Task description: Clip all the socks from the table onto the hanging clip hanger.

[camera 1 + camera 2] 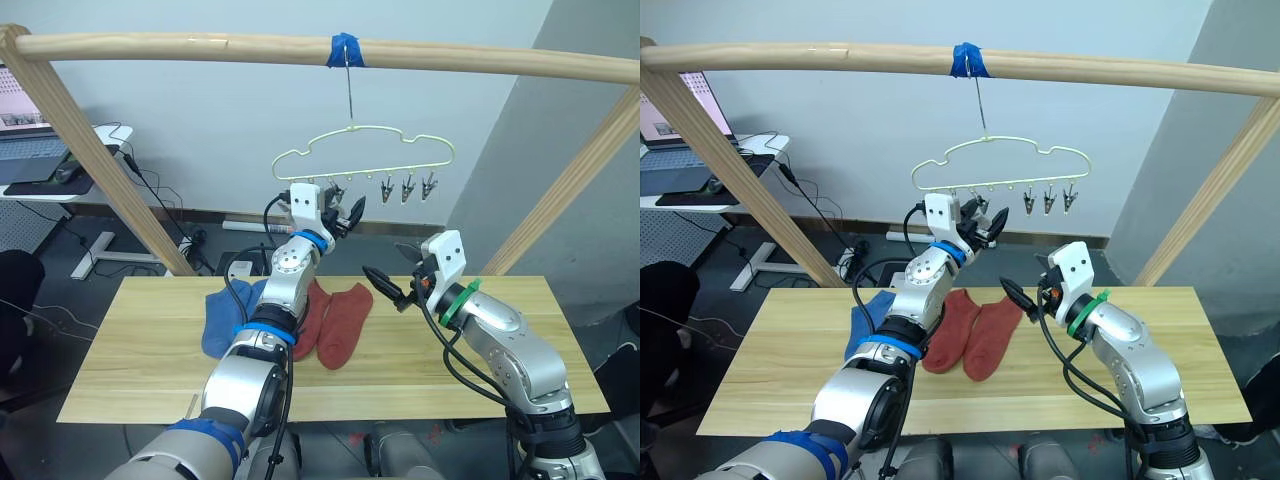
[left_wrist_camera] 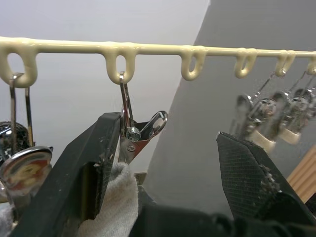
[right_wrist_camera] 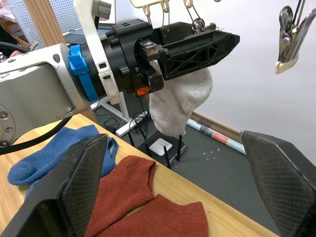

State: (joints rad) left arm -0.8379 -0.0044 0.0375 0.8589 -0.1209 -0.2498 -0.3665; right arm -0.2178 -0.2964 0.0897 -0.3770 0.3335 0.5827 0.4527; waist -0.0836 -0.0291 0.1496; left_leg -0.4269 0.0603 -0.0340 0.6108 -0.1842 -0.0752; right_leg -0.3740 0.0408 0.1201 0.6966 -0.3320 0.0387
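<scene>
On the tabletop (image 1: 150, 380), below my jaws, I count rust-red socks (image 1: 335, 322) and blue socks (image 1: 222, 315) waiting. My left gripper (image 3: 197, 47), jaws spread, sits at the clip hanger (image 1: 365, 150); a grey sock (image 3: 177, 106) hangs clipped between them. My right gripper (image 1: 392, 285) is empty, jaws spread.

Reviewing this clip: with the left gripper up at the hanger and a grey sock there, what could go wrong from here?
1. The grey sock hangs beside the open left gripper, at a clip; whether that clip really bites the fabric is hard to tell, so the sock may drop.
2. The clip hanger hangs from one hook on the rail, so a nudge as the gripper backs away could swing it.
3. The rust-red socks and blue socks lie overlapping on the table, so the right gripper may grab two.
</scene>
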